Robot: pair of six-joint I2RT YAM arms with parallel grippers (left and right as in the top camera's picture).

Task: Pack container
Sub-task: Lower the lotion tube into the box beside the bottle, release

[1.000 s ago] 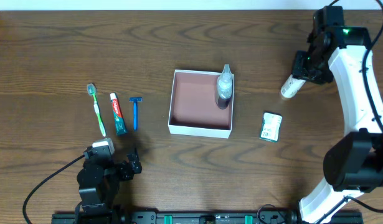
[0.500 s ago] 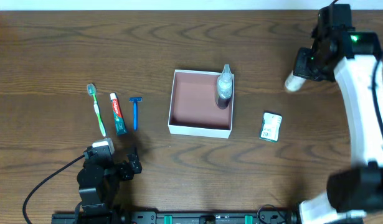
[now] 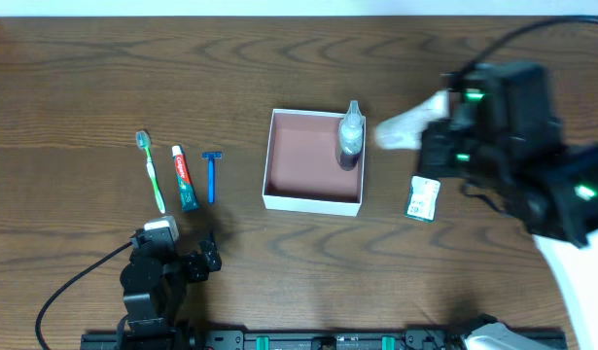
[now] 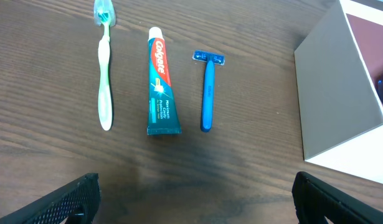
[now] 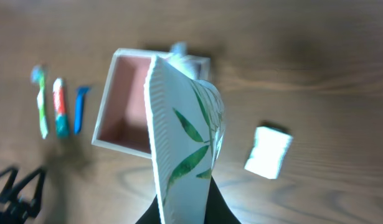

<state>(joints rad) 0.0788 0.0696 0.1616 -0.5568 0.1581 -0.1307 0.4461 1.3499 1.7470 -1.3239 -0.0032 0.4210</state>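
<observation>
A bottle sits in the container. The right gripper clasps a tube just right of it, and the left gripper hangs spread. The brush, paste and razor lie left, the packet right.

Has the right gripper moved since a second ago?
Yes. The right gripper, holding the tube, has swung left toward the container; in the overhead view the tube's tip now nears its right wall.

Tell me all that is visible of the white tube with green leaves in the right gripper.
The tube is white, apparently soft plastic, printed with green leaves; its rounded end points away from the right gripper, whose fingers clamp its flat ribbed end. It hangs in the air, just right of the container, seemingly touching nothing else.
</observation>
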